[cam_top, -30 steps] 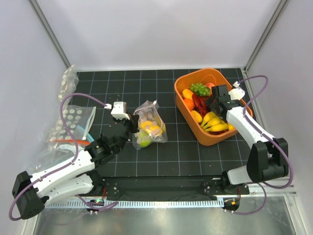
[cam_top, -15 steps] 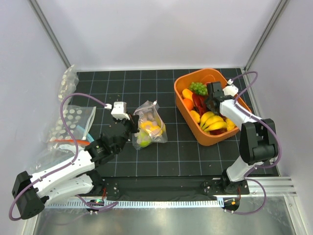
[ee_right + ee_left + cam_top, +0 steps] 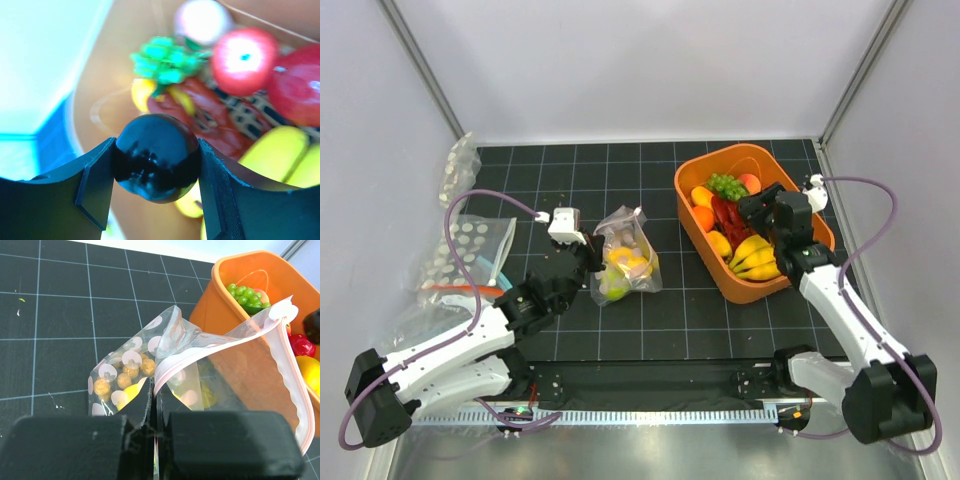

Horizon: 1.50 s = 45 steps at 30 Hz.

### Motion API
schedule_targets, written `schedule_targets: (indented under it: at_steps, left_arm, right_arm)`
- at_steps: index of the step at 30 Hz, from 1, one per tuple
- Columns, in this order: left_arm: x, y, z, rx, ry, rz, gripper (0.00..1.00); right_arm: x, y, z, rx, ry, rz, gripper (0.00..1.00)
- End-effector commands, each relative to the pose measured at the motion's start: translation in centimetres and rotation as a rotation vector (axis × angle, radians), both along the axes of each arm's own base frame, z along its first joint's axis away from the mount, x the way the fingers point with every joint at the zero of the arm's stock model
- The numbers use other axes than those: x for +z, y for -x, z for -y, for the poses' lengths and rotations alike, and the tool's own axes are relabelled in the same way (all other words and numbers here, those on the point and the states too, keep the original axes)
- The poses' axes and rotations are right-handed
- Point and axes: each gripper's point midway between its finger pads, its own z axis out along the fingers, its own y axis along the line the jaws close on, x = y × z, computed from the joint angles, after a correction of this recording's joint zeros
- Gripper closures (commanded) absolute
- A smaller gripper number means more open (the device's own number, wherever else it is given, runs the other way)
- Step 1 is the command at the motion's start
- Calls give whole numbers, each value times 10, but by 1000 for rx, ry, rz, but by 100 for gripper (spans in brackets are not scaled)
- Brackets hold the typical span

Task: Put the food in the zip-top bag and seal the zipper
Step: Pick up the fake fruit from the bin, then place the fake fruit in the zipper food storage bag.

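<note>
- The right jaws are clamped on a glossy dark round fruit (image 3: pixel 156 157), held over the orange tub (image 3: pixel 720 152).
- Below it in the tub lie green grapes (image 3: pixel 727 183), red pieces (image 3: pixel 245 55) and bananas (image 3: pixel 760 262).
- The left jaws are pressed together, pinching the near edge of the zip-top bag (image 3: pixel 135 352).
- The bag stands on the black gridded bench (image 3: pixel 660 190), left of the tub and apart from it.
- Its pink zipper (image 3: pixel 300 400) gapes open; yellow pieces (image 3: pixel 625 262) and a brown nut cluster (image 3: pixel 125 377) sit inside.
</note>
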Motion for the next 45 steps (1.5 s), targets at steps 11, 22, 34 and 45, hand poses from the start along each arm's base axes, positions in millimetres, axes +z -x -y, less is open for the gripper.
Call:
schedule_targets:
  at_steps: [11,22,34,45]
  left_arm:
    - [25,-3,7,-13,53,40,99]
    - [31,8,26,-109,96,-35,100]
    - [36,24,44,-212,137,-141,99]
    - [48,36,44,-261,181,-134,99]
  right_arm:
    - [89,18,-47,286,-114,388,99]
    - [140,112,-178,1014,93,733,99]
    - [116,165,-258,1335,210,716,99]
    - [59,104,-273,1127,375,427,89]
